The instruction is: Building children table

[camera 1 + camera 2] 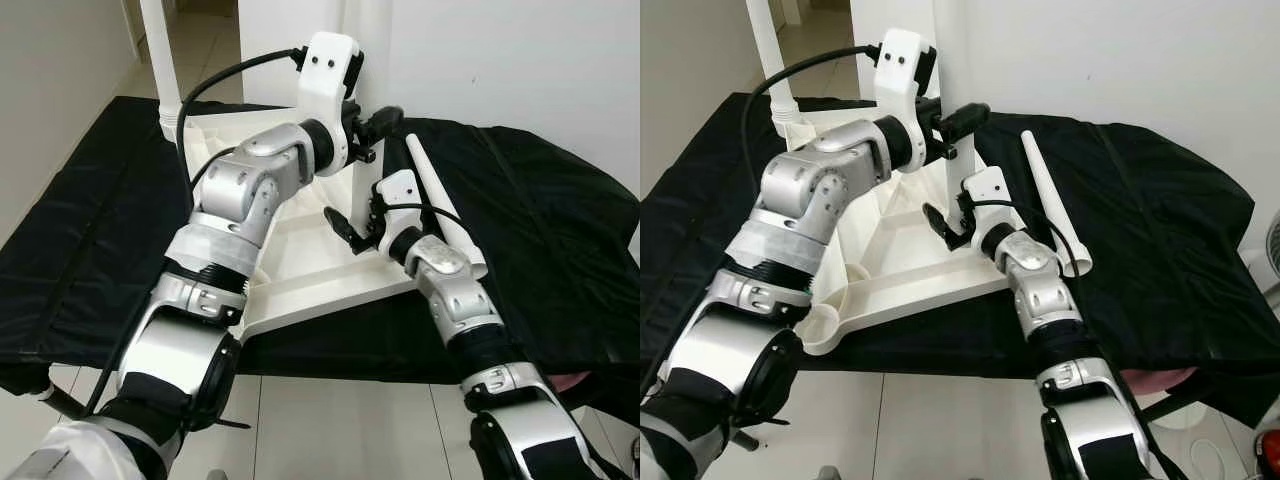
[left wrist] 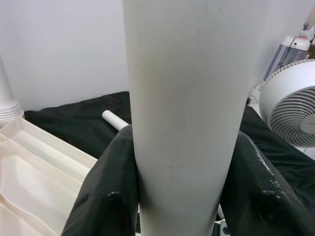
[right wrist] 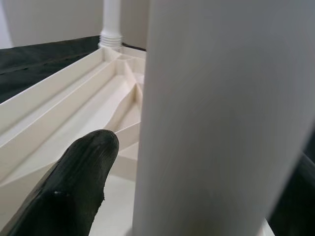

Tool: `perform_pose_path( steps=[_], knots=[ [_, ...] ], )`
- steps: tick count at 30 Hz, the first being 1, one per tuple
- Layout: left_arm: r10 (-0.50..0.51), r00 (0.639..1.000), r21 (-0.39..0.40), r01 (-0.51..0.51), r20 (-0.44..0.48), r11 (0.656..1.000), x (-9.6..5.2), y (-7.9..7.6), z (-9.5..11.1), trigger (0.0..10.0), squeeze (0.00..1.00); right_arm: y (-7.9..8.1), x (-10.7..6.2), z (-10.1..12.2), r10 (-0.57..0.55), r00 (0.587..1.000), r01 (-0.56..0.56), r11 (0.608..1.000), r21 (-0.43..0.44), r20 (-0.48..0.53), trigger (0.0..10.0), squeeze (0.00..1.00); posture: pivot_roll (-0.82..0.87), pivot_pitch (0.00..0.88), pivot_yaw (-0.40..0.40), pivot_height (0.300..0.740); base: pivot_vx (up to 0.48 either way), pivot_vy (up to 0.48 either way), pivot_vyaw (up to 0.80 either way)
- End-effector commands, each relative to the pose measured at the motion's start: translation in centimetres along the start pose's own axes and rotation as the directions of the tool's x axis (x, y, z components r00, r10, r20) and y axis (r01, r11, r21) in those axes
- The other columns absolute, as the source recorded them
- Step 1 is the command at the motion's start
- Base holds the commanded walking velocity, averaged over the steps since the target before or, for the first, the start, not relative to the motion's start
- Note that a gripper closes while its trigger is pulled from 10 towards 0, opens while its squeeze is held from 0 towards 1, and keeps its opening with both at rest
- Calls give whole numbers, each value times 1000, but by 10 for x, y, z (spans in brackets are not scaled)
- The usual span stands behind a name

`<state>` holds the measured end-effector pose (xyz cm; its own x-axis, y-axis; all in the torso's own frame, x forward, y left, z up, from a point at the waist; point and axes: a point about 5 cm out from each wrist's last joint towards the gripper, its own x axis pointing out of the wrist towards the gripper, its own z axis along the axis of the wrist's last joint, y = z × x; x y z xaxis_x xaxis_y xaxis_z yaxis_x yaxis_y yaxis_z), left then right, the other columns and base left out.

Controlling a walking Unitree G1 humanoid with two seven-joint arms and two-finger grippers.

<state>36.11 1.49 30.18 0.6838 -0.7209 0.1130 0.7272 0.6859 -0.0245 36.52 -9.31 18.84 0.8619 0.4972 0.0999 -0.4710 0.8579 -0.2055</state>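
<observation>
An upturned white table top [image 1: 310, 285] lies on a black cloth [image 1: 545, 230]. One white leg [image 1: 952, 60] stands upright in its near right corner. My left gripper [image 1: 378, 128] is shut on this leg partway up, a black finger [image 2: 106, 196] pressed to each side. Lower down, near the leg's base, my right gripper [image 1: 352, 232] is open around the same leg [image 3: 221, 123]; one finger [image 3: 78, 182] stands a little apart from it. A second leg [image 1: 160, 60] stands in the far left corner. A third, loose leg [image 1: 440, 200] lies on the cloth to the right.
The cloth covers a low surface whose front edge meets a tiled floor [image 1: 330, 430]. A white wall [image 1: 520, 60] rises close behind the table top. A white fan [image 2: 290, 113] stands off to the right.
</observation>
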Motion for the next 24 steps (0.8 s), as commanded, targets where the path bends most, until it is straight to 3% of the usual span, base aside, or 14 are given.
perform_pose_path(
  steps=[1,13,20,24],
  knots=[
    [5,1000,43,-6,17,999,4,-5,5,10000,0,-4,2,-2,-58,998,58,998,-6,-27,10000,0,-47,0,-36,740,0,0,0],
    [99,993,26,-100,58,995,11,-7,5,10000,0,4,13,-1,-267,963,266,963,-32,-38,10000,0,-34,0,-49,740,0,0,0],
    [124,987,36,-128,101,991,13,-10,14,10000,0,5,12,0,-460,887,460,888,-8,-37,10000,0,-32,0,-54,740,0,0,0],
    [137,985,33,-141,108,989,15,-11,15,10000,0,6,11,1,-514,858,513,858,-27,-16,10000,0,-32,0,-54,740,0,0,0]
  ],
)
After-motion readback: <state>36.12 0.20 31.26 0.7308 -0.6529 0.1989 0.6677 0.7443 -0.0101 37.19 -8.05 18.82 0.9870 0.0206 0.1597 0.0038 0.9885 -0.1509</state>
